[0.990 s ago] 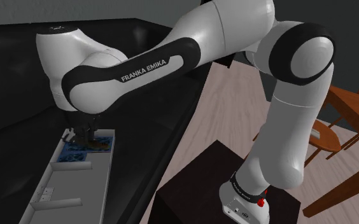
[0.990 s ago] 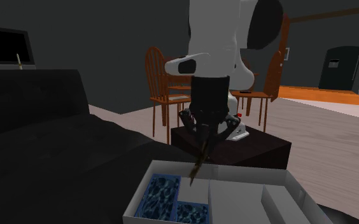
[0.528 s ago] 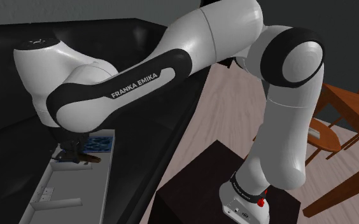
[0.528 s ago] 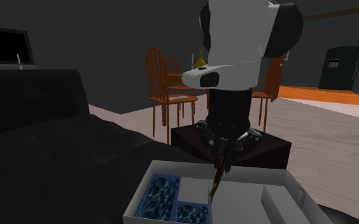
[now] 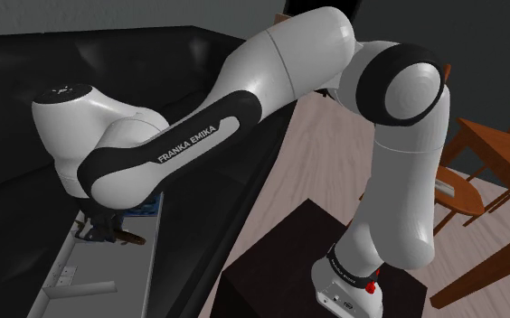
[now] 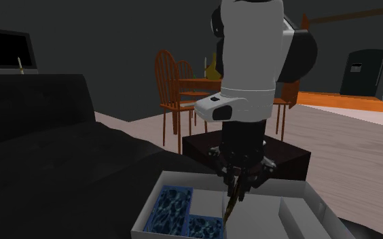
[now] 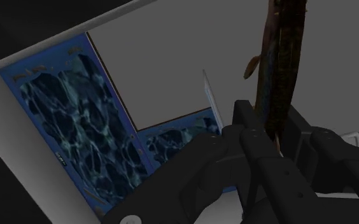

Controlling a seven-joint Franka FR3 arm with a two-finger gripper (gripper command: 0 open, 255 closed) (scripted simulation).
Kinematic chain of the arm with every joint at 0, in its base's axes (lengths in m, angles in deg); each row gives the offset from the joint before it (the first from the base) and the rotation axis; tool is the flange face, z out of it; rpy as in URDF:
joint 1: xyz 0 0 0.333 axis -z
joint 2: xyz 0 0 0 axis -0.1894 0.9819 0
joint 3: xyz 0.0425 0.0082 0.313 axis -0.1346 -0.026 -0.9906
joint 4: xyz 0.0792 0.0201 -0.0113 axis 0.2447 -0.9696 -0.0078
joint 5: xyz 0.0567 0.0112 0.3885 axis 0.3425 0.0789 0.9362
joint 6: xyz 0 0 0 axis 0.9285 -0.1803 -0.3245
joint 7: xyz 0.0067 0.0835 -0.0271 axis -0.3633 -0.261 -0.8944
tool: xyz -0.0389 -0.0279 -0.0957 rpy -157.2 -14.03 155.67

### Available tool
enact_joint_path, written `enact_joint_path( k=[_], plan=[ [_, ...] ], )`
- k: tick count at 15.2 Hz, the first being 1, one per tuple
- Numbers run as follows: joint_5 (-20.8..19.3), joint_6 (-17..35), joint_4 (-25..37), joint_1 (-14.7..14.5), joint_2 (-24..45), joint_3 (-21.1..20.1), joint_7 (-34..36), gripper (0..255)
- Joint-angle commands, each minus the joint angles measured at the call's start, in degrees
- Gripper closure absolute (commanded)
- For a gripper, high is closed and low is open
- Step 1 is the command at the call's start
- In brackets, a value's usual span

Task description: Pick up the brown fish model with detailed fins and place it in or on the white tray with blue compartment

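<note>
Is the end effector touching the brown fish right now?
Touching. The wrist view shows the end effector with its black fingers pressed against both sides of the brown fish.

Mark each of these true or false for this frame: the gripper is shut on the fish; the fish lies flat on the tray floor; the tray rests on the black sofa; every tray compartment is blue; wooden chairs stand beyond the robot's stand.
1. The gripper is shut on the brown fish. True.
2. The fish lies flat on the tray floor. False: it hangs lengthwise from the fingers, above the white tray.
3. The tray rests on the black sofa. True.
4. Every tray compartment is blue. False: only the blue compartment at one end is blue, and the rest is white.
5. Wooden chairs stand beyond the robot's stand. True.
</note>
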Motion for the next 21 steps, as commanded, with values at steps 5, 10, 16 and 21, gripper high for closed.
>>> enact_joint_path(
  k=[5,10,16,21],
  plan=[
    [-0.18,0.49,-0.20,-0.09,0.37,0.06,0.15,255],
    [-0.11,0.56,-0.51,-0.03,0.12,0.02,0.13,0],
    [1.30,-4.29,2.10,0.30,-2.32,-0.68,-0.80,0],
    [1.65,-5.58,2.84,0.36,-2.93,-0.83,-1.03,0]
  ],
)
